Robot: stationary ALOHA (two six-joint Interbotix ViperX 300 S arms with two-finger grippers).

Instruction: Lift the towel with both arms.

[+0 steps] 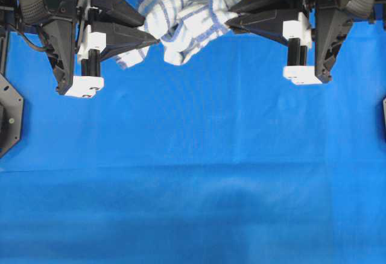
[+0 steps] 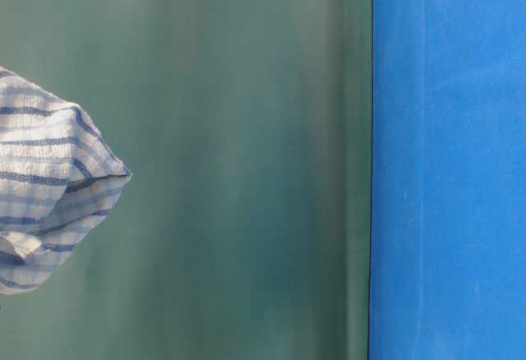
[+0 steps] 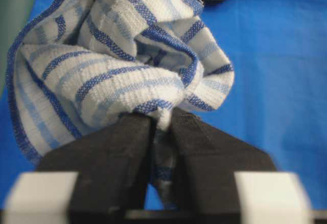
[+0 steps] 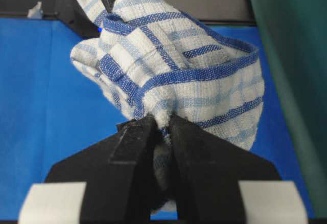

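Blue cloth (image 1: 193, 173) covers the whole counter, smooth apart from one faint crease across the lower middle of the overhead frame; a dull green backdrop (image 2: 238, 163) fills most of the table-level view.

Small white towel with thin blue-grey check stripes and a blue-edged hem (image 1: 184, 17) sits at the top centre of the overhead frame, bunched between the two black arms. Left hand (image 1: 155, 40) pinches it from the left side of that frame, right hand (image 1: 230, 22) from the right. Both wrist views show black pointed fingers (image 3: 122, 142) clenched on a gathered fold, with cloth squeezed through the narrow gap between them. Two opposed pinch points explain the shape: the middle bulges upward and a loose corner droops toward the lower left of the bundle.

Judgement: lift looks under way or done. In the table-level view the towel's edge (image 2: 57, 187) hangs against the green backdrop with nothing beneath it, though that view shows too little to be sure every part is clear of the counter.

Surroundings: only black arm bases at the far left and right edges of the overhead frame. Nothing stands in the way of further lifting.
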